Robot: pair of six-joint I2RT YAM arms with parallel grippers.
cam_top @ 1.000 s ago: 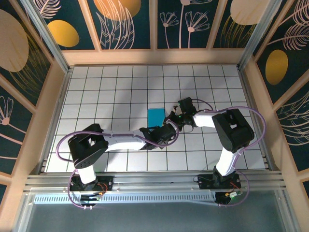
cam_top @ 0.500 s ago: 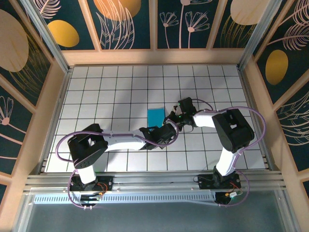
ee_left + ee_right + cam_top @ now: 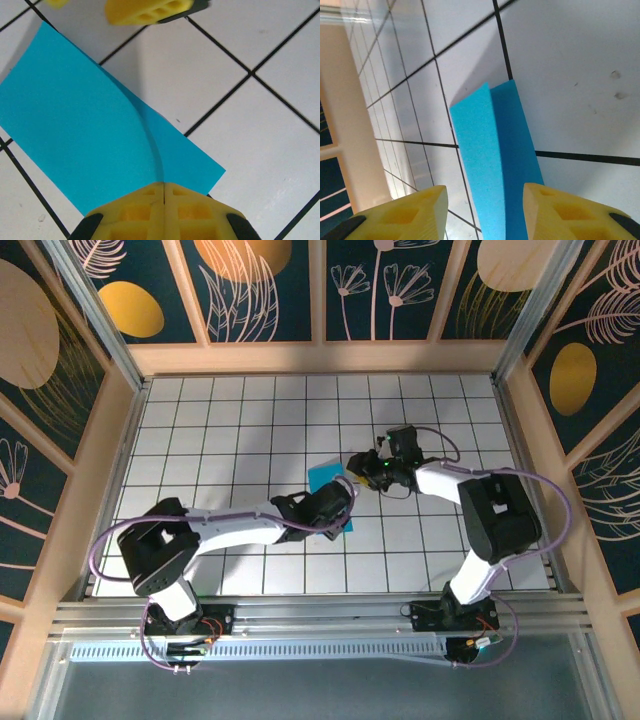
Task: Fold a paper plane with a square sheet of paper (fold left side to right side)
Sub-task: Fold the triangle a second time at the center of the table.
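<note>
The square sheet of paper (image 3: pixel 326 478) is cyan-blue and folded over on itself, lying on the white tiled table just left of centre. My left gripper (image 3: pixel 338 510) sits over its near part. In the left wrist view the left gripper (image 3: pixel 164 186) is shut, and a curved edge of the paper (image 3: pixel 85 120) runs into the seam between its fingers. My right gripper (image 3: pixel 363 472) stands at the paper's far right corner. In the right wrist view the right gripper (image 3: pixel 485 215) is open, and the paper (image 3: pixel 487 150) lies below the gap with its top layer lifted a little.
A wooden wall (image 3: pixel 320 358) rims the table at the back, and side walls (image 3: pixel 112 450) close it in left and right. A metal rail (image 3: pixel 300 615) runs along the near edge by the arm bases. One yellow right fingertip (image 3: pixel 150 10) shows at the top of the left wrist view.
The left gripper has shut on the paper and its arm swung left. The right gripper has opened and drawn back to the right. The paper's near corner now shows beside the left gripper.
</note>
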